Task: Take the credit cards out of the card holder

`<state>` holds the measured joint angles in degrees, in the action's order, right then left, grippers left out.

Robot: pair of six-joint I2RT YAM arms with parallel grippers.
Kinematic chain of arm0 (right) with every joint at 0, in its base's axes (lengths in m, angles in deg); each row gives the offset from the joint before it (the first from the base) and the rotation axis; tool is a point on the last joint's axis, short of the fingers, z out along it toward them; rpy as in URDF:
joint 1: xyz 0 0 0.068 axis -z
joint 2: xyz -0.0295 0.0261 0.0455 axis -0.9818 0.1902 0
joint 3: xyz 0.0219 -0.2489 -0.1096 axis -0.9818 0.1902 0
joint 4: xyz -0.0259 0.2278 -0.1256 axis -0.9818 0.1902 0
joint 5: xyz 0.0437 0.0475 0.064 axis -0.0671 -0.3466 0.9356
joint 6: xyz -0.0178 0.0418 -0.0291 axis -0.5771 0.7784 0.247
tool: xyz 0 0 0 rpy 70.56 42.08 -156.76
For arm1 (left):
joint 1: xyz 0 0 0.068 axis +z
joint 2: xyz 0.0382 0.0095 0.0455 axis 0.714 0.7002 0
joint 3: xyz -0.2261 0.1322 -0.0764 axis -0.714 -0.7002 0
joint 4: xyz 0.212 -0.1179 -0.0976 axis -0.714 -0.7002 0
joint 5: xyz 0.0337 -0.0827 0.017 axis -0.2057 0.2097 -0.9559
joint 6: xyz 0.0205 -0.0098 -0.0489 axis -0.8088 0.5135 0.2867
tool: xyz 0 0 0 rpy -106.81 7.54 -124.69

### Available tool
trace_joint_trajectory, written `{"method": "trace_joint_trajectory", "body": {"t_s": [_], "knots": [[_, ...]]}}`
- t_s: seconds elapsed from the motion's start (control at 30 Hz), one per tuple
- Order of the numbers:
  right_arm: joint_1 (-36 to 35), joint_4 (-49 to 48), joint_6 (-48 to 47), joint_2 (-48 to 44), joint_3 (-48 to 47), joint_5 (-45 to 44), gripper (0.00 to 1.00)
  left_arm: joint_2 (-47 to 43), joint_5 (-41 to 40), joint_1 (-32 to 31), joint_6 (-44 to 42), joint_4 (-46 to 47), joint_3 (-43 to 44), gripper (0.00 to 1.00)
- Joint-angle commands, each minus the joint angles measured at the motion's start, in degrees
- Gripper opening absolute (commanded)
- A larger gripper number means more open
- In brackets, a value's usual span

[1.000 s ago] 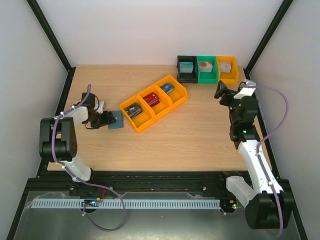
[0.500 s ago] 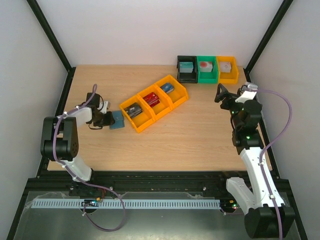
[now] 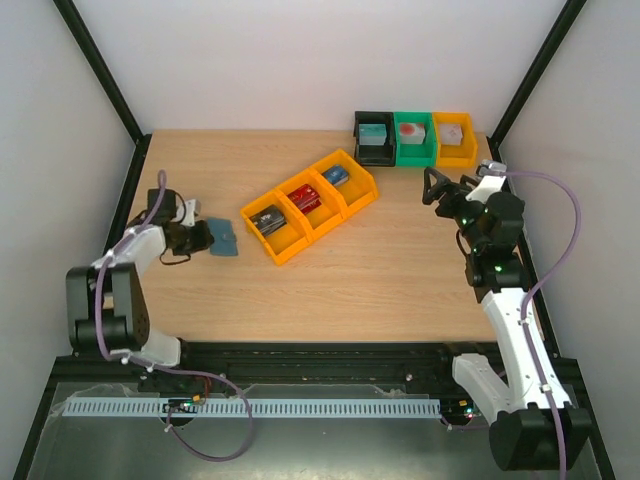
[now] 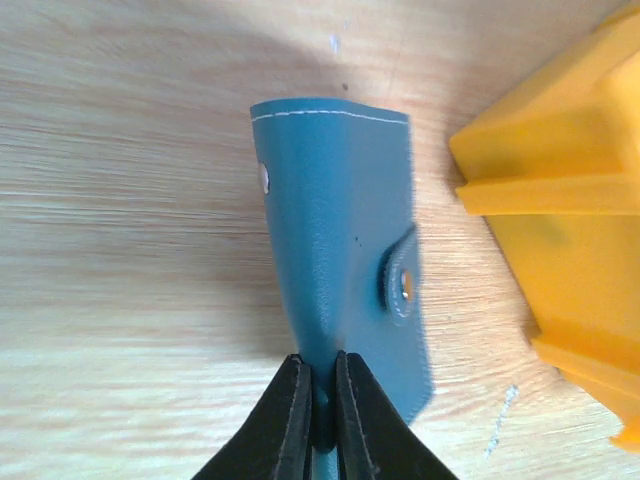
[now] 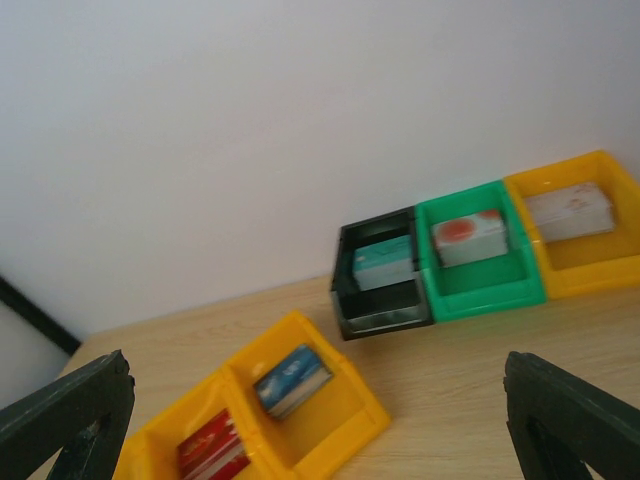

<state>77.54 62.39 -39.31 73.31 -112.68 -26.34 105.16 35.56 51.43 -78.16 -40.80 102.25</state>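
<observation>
Left gripper (image 3: 203, 237) has closed and risen a little, with the card holder (image 3: 223, 239) between its fingers. Right gripper (image 3: 437, 187) has swung slightly inward.

Top view: teal holder is pinched at its left end by the left fingers; can't tell if it's resting on the table (image 3: 380, 270) or just clear of it. Credit cards (image 3: 304, 199) sit in the bin's three compartments: dark near end, red middle, blue far end. Right gripper is up in the air near the row of small bins (image 3: 415, 158), jaws wide, holding nothing.

Left wrist: fingers (image 4: 290, 420) nearly together, clamped on the holder's near edge. Snap stud (image 4: 405, 285) faces the camera, bin corner just to the right.

Right wrist: fingers (image 5: 70, 420) spread to the frame edges, nothing between them; blue and red cards visible in the bin.
</observation>
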Motion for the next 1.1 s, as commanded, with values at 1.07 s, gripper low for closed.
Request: {"method": "trace_joint_trajectory", "body": {"t_s": [1.07], "knots": [[-43.9, -25.2, 13.8, 31.5, -29.2, 27.3, 0.96, -51.1, 26.0, -16.6, 7.9, 25.0, 1.1, 0.02]]}}
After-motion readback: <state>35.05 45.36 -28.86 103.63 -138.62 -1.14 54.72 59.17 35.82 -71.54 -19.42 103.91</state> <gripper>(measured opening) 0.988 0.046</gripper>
